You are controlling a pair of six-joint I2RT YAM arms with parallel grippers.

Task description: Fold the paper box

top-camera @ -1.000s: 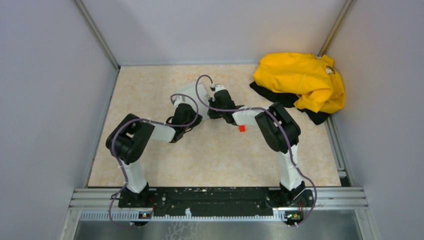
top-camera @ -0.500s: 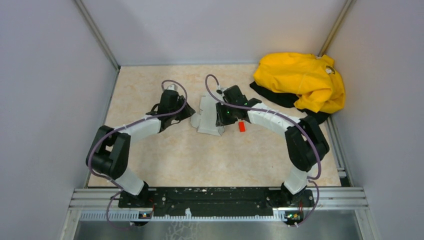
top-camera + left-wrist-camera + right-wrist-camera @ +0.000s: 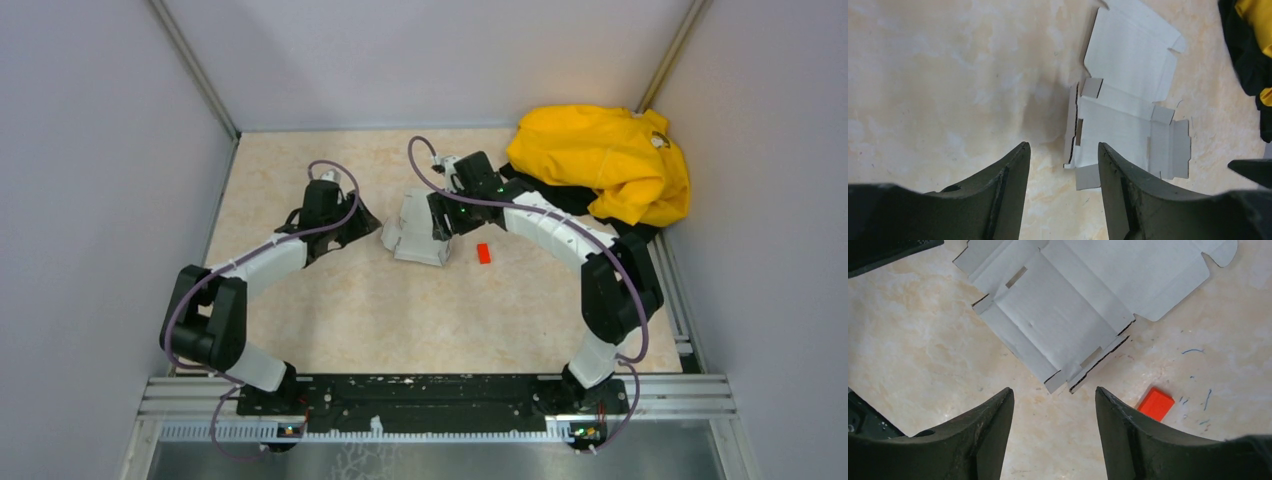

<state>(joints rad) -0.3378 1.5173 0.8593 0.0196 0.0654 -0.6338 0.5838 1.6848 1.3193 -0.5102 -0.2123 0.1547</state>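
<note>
The paper box [image 3: 418,234] lies let go at the middle of the table [image 3: 330,310], flaps still largely unfolded. The left gripper [image 3: 365,222] and right gripper [image 3: 437,214] have drawn back to either side with jaws parted and empty. The folding looks far from finished.

**Matt card on a marbled, stone-look desk**

Thin paper box [image 3: 1063,315] ahead of the right jaws: pale grey-white card, matt, faintly ribbed, cut edges crisp, one small dent on the middle panel. Underneath, desk [image 3: 948,75] in cream and beige marbling, smooth, nearly matt, marked by fine blue scribbles [image 3: 1193,351] to the right of the right jaws. Beside those marks, small red block [image 3: 1155,403], smooth, plain orange-red, plastic-looking. Left jaws and right jaws alike dark, matt, lightly scuffed and dusty along the edges. Well beyond the right jaws, yellow garment [image 3: 600,160]: soft crumpled cloth over black fabric.
</note>
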